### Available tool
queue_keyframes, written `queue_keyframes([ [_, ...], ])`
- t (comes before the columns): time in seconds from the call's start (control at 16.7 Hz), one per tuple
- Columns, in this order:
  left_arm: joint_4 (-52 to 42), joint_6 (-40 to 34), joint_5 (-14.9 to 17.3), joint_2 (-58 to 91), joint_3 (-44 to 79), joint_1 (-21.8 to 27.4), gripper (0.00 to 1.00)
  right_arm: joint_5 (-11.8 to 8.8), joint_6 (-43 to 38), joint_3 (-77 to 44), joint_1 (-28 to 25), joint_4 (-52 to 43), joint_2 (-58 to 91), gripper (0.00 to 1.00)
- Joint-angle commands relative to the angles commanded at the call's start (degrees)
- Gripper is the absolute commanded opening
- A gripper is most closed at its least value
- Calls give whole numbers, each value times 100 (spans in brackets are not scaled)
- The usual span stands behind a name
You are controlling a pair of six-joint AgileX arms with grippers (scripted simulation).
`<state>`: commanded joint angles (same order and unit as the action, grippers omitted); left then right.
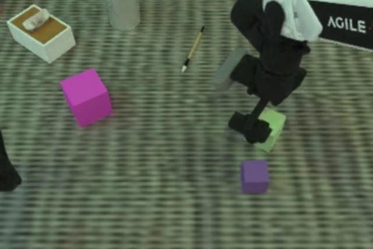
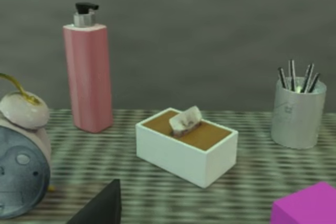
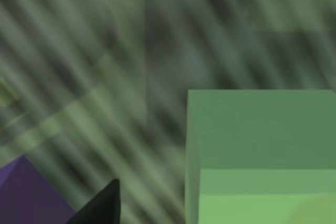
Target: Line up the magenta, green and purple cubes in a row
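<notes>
Right of centre on the surface (image 1: 175, 202), the right claw (image 1: 252, 126) sits over the green cube (image 1: 271, 129); its grip cannot be told. The purple cube (image 1: 254, 176) lies near, the magenta cube (image 1: 86, 96) well apart.

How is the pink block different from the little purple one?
The magenta cube is bright pink and clearly the bigger; the purple cube is dark violet and smaller. The magenta cube sits on the table's left side, alone; the purple cube lies to the right, near the green cube under the right gripper. Both are plain matte cubes resting on the table.
</notes>
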<state>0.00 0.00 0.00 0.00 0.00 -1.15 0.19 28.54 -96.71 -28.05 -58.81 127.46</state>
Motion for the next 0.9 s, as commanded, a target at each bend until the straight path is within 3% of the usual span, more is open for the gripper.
queue_keyframes([
  [0.18,0,0,0,0,0,0,100,2,-9,427,-8,637,220,100],
  [0.48,0,0,0,0,0,0,100,3,-10,522,-12,760,282,100],
  [0.9,0,0,0,0,0,0,100,3,-10,522,-12,760,282,47],
])
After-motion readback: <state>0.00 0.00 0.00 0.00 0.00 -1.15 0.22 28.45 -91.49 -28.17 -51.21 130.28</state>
